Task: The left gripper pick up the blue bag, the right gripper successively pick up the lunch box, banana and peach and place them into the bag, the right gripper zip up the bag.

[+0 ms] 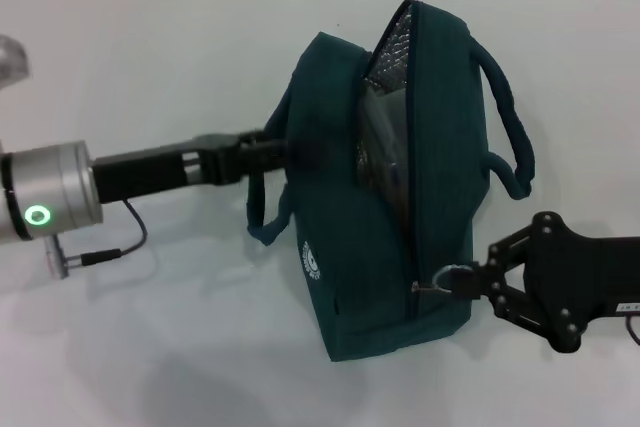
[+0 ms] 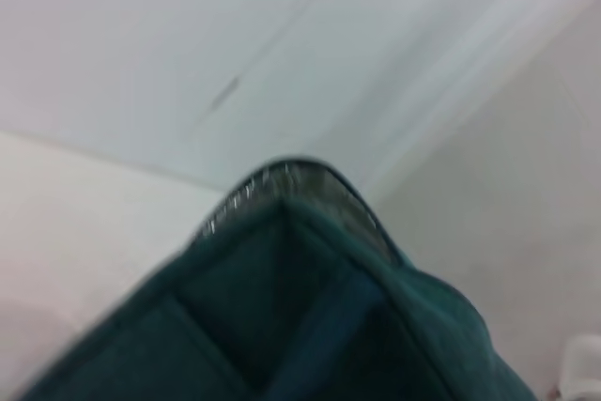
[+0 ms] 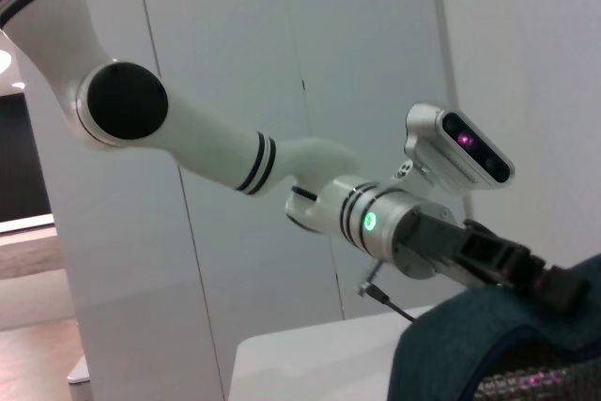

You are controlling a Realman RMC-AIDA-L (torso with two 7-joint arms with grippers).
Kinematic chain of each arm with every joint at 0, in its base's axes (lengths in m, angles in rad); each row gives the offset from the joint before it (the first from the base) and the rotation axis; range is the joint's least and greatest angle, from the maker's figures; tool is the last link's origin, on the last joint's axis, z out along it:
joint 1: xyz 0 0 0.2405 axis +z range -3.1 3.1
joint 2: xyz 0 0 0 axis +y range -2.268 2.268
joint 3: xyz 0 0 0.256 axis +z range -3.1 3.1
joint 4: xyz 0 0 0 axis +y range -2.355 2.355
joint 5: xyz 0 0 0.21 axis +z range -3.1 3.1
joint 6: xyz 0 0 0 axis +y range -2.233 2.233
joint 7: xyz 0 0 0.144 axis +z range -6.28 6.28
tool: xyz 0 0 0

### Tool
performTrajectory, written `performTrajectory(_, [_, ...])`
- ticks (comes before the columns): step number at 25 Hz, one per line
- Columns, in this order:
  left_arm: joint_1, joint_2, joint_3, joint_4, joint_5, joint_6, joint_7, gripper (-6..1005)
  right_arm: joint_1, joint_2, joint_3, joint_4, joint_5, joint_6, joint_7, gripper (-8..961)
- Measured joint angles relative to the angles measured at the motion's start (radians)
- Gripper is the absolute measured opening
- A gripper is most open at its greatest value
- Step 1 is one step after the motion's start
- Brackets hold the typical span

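Since no lunch box, banana or peach lies on the white worktop (image 1: 150, 347), packing looks finished, though the contents are hard to make out through the gap; only zipping remains. The blue bag (image 1: 330, 237) stands mid-worktop, its far end gaping. From the left, the left gripper (image 1: 262, 150) reaches level, jaws clenched on the bag's left side. From the right, the right gripper (image 1: 478, 282) has its jaws pinching the zipper ring (image 1: 447, 275) at the near end.

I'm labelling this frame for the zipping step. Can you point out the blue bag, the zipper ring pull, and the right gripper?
blue bag (image 1: 335, 247): head view, on its teal side panel near the white logo.
zipper ring pull (image 1: 452, 271): head view, on the metal ring at the bag's near end.
right gripper (image 1: 480, 282): head view, between its fingertips at the ring.
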Motion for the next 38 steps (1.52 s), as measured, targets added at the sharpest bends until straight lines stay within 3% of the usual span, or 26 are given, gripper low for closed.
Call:
performTrajectory(4, [0.026, -0.001, -0.038, -0.013, -0.059, 0.004, 0.071, 791, 0.006, 0.012, 0.019, -0.002, 0.005, -0.001, -0.002, 14])
performTrajectory(10, [0.067, 0.001, -0.04, -0.023, -0.148, 0.019, 0.132, 893, 0.033, 0.018, 0.025, -0.003, 0.076, 0.025, -0.001, 14])
performTrajectory(22, [0.153, 0.015, -0.043, -0.019, -0.203, 0.043, 0.142, 892, 0.12, 0.017, 0.032, -0.016, 0.184, 0.118, 0.019, 14])
performTrajectory(27, [0.172, 0.034, -0.043, -0.017, -0.202, 0.088, 0.138, 891, 0.156, 0.02, 0.021, -0.013, 0.196, 0.129, 0.021, 14])
performTrajectory(34, [0.19, 0.064, -0.041, -0.015, -0.178, 0.103, 0.113, 890, 0.206, 0.03, -0.07, 0.007, 0.236, 0.14, 0.02, 14])
performTrajectory(38, [0.193, 0.069, -0.04, -0.014, -0.168, 0.103, 0.104, 890, 0.215, 0.03, -0.14, 0.009, 0.287, 0.157, 0.013, 14])
